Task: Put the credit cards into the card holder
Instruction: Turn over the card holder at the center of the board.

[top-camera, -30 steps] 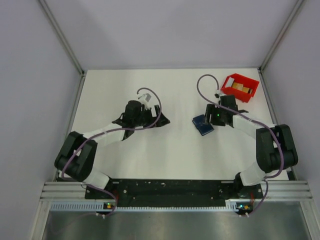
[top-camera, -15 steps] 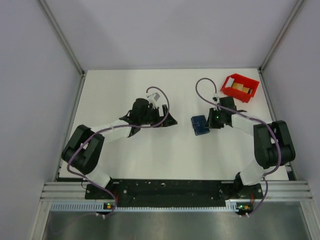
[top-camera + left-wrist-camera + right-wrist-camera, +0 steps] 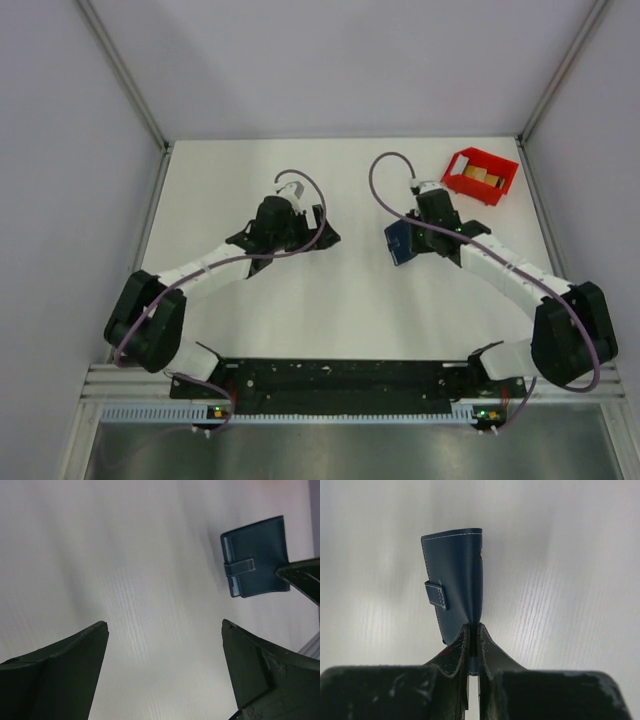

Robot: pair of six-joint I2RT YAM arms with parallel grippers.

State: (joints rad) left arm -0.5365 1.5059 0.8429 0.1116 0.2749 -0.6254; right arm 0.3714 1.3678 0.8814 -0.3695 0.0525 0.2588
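Snugly between right fingers (image 3: 451,662): card holder (image 3: 456,580)

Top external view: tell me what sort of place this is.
Probably a robot lab test cell: a white table boxed by plain grey panels, two arms bolted to an aluminium rail, with a red bin and card holder as props.

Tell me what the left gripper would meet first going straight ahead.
Probably the card holder, pinched by the right gripper; only bare table lies between. It sits off-centre, so a miss is possible.
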